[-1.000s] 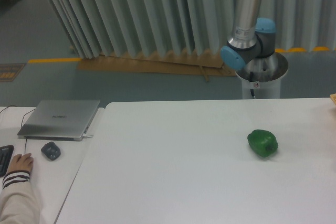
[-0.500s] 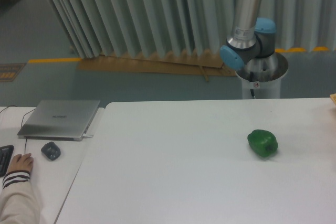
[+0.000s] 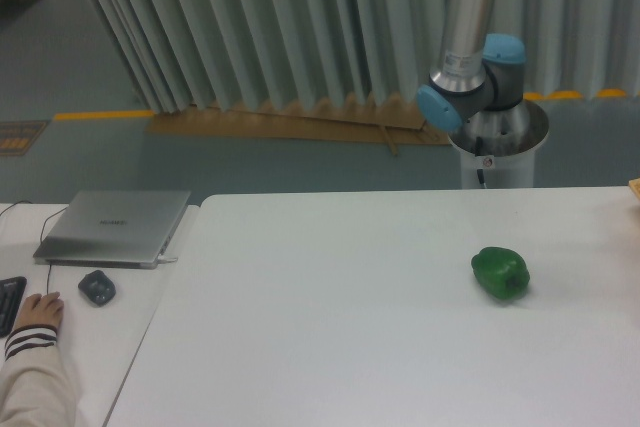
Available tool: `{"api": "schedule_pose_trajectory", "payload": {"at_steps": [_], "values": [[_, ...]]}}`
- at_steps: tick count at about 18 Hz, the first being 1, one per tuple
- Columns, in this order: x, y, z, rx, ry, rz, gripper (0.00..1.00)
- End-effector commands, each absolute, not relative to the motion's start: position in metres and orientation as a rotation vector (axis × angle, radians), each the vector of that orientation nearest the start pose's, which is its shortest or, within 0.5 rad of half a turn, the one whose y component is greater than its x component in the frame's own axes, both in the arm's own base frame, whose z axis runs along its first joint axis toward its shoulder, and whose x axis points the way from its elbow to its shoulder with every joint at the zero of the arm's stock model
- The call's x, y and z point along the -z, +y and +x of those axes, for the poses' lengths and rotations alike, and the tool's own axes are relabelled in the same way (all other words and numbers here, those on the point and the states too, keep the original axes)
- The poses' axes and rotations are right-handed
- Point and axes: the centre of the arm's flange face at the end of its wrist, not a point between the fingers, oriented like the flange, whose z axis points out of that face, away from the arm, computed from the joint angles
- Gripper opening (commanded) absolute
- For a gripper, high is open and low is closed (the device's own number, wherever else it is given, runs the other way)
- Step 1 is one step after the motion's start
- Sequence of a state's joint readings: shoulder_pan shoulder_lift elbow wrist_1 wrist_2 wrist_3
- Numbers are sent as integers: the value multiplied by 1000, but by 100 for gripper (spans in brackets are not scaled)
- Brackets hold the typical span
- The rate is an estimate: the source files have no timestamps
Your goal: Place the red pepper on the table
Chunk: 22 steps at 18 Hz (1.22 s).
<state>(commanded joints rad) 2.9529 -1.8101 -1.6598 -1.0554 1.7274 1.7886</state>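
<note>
Camera view gives me the table (image 3: 330,347) with a green pepper (image 3: 500,272) at right; my gripper is out of frame, so I cannot tell its state.

A pepper (image 3: 500,273) lies on the table (image 3: 330,337), toward its right side. The arm's base (image 3: 495,142) stands behind the table's far edge. Left of the table, a desk (image 3: 75,322) bears a laptop (image 3: 115,227), a mouse (image 3: 97,287) before it, and a person's hand (image 3: 38,312).
</note>
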Motion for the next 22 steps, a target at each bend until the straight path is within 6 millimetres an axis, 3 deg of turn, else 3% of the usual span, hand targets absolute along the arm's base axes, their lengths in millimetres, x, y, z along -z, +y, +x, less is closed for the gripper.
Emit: {"api": "schedule_pose_trajectory", "payload": {"at_steps": [3,7,10,12,15,18,20,22], "values": [[-370,227,-556,-297,677,-3214,100],[-335,230,-554,-175,861,-3252,100],[-317,245,-551,-85,1177,-3239,100],[-312,266,-545,-31,1462,-3217,100],[-315,282,-538,23,1744,-3174,100],[-327,287,-531,148,2180,-3010,100],[-330,287,-529,159,2213,-2993,100],[-346,276,-535,176,2326,-2914,100]]}}
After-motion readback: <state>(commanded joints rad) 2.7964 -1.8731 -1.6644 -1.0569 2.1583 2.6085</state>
